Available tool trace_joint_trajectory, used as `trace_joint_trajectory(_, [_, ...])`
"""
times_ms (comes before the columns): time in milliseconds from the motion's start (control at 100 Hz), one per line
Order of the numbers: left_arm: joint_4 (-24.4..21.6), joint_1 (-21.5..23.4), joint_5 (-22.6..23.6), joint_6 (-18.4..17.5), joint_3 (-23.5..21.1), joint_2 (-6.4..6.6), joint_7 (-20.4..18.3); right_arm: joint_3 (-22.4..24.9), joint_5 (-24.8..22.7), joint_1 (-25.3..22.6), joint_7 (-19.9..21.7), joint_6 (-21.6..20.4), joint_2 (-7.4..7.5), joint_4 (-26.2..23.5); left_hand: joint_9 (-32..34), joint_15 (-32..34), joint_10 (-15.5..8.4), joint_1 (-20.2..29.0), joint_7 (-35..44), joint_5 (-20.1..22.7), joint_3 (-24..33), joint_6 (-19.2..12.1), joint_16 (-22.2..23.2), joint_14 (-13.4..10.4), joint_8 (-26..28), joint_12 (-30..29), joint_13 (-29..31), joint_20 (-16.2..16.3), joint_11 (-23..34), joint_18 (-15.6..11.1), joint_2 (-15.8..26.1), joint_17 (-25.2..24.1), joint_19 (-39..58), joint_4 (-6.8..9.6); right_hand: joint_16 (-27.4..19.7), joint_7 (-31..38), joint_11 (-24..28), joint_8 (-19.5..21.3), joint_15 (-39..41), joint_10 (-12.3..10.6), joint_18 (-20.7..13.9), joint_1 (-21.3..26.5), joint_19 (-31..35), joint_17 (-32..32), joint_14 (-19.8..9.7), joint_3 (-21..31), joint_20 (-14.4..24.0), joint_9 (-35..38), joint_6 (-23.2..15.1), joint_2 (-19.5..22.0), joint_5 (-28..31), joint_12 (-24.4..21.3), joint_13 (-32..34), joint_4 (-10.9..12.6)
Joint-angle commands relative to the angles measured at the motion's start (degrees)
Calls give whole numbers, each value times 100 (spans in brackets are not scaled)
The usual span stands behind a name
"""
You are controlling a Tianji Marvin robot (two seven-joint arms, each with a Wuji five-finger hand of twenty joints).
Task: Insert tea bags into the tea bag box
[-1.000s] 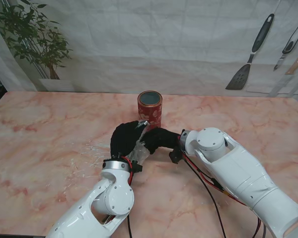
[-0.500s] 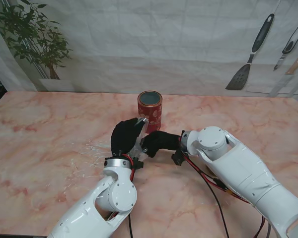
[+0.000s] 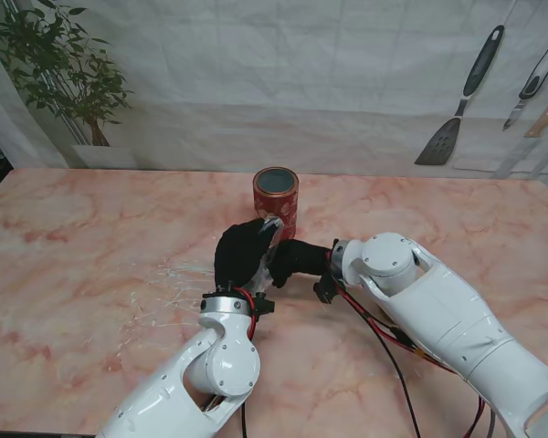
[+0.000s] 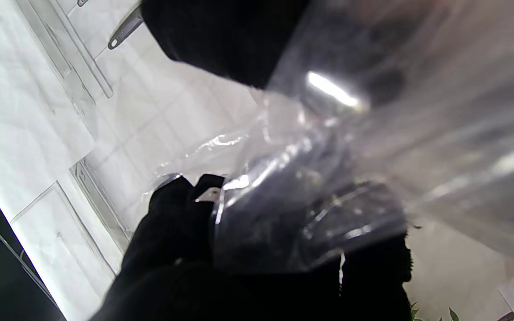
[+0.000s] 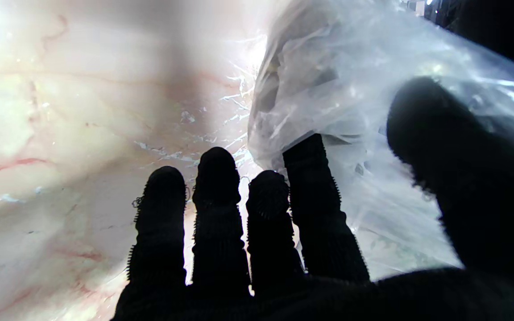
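Both hands meet near the middle of the pink marble desk (image 3: 73,237), just nearer to me than the red tea bag box (image 3: 276,202), which stands upright with its round mouth open to the camera above. The left hand (image 3: 242,254) is closed around a clear plastic bag (image 4: 328,187); the left wrist view shows crinkled film bunched against its palm, with dark contents inside that are too blurred to identify as tea bags. The right hand (image 3: 297,258) comes in from the right and lies against the same bag: in its wrist view (image 5: 283,232) 4 fingers are extended and slightly apart, 1 of them touching the film, with the thumb on the other side, so I cannot tell whether it has a real pinch or is only resting there. What matters for the coming move is that the box sits directly beyond the 2 hands, farther from me, with its axis vertical, so whatever is drawn from the bag must be lifted over the rim and dropped straight down. The left hand seems slightly closer to the mouth.
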Motion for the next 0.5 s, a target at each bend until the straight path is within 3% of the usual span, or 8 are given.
trace_joint_trajectory(0, [-49,25,8,-63,27,-30,-90,36,81,-45,76,65,-42,-14,-150,-191,-799,565,284,28,7,91,-115,-28,56,-144,99,-101,-62,-382,360,155,-18,139,71,35,51,56,8,-116,-111,-236,47,-2,-98,-246,94,74,-5,227,108,88,14,-40])
trace_joint_trajectory(100, [-43,42,49,-98,31,-11,-113,113,130,-119,2,221,-55,-87,-151,-188,-803,564,285,28,7,91,-123,-39,53,-148,102,-109,-64,-376,362,156,-19,140,81,129,71,90,34,-117,-99,-147,70,9,-77,-303,105,164,1,292,273,88,64,-7])
trace_joint_trajectory(180, [-14,15,51,-97,42,-15,-117,118,43,-172,-93,300,-40,-190,-155,-186,-802,564,285,28,7,91,-128,-39,52,-151,102,-113,-67,-375,365,156,-18,140,83,372,81,202,47,-139,-87,-12,92,46,-86,-197,113,203,-67,63,354,94,111,19])
trace_joint_trajectory(340, [19,-71,37,-21,45,-20,-163,-32,-293,-104,-37,146,54,-274,-153,-196,-805,560,286,27,4,91,-139,-42,50,-151,92,-124,-65,-373,364,142,-26,139,47,627,33,375,-19,-154,-112,1,39,20,-116,139,72,19,-120,-413,101,95,-9,-28])
trace_joint_trajectory(490, [11,-103,49,59,27,-26,-152,-170,-517,6,49,30,115,-294,-163,-198,-811,560,287,27,5,91,-145,-36,48,-154,86,-129,-70,-369,366,140,-28,139,30,1043,11,707,-59,-182,-140,183,-27,-38,-154,241,36,-129,-217,-512,-155,102,-113,-27])
